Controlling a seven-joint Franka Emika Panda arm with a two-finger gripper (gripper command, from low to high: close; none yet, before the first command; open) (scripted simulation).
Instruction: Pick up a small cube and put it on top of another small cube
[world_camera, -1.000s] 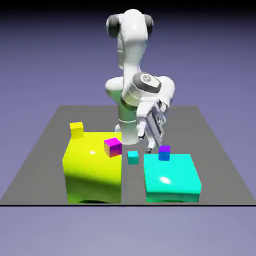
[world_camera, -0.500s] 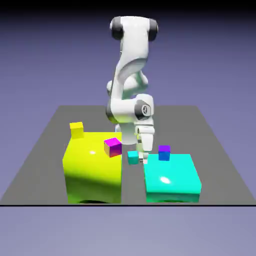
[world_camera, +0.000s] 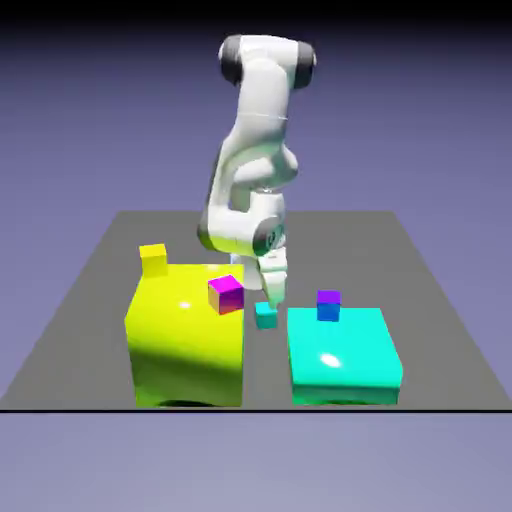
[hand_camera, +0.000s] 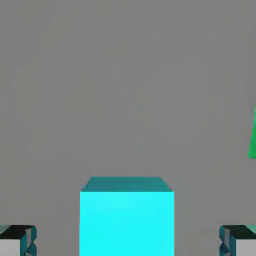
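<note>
Descending over the last second, the gripper (world_camera: 270, 297) now hangs just above the small cyan cube (world_camera: 265, 316), centre frame between the yellow-green block (world_camera: 185, 345) and cyan block (world_camera: 343, 356). Jaws wide, nothing held; hand view shows the cube (hand_camera: 127, 222) centred between the fingertips (hand_camera: 17, 241). Judgement: grasp imminent. Yellow cube (world_camera: 153, 259) waits upper left.

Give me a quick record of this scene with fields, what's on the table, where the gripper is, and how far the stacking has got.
gripper: open, fingertips either side of the small cyan cube, gaps on both sides
small cyan cube: on the table, between the two big blocks, not lifted
small yellow cube: on the far corner of the big yellow-green block; nothing on top
big cyan block: carries the blue-and-purple cube
magenta-and-yellow cube: on the big yellow-green block
stacking: not yet begun
</note>
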